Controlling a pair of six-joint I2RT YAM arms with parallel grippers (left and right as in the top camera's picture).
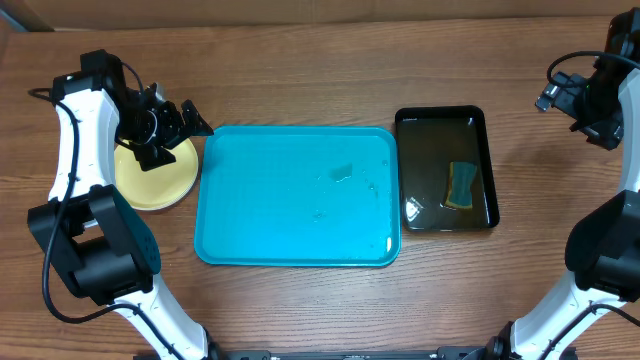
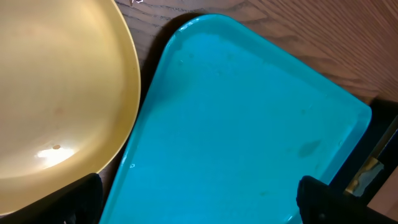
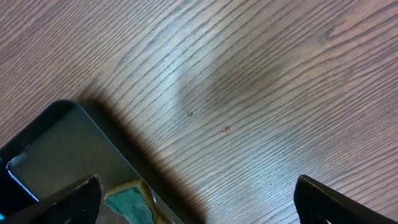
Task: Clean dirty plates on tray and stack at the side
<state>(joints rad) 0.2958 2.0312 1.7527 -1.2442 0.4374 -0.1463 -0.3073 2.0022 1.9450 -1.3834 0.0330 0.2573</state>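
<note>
Lying just beside the tray rim: plates, apparently stacked.

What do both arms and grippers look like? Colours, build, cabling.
The left arm and right arm have white curved link shells, bulky black joint housings and thin black cables looping outside. The left gripper and right gripper are all black, with two blunt-tipped fingers each. No markings are legible.

Robot test bench, laboratory type. Indicators: two white-and-black jointed units, left robot arm and right robot arm, at a brown wood-grain table; a flat turquoise rectangular plastic tray beside a glossy black rectangular basin containing water.
</note>
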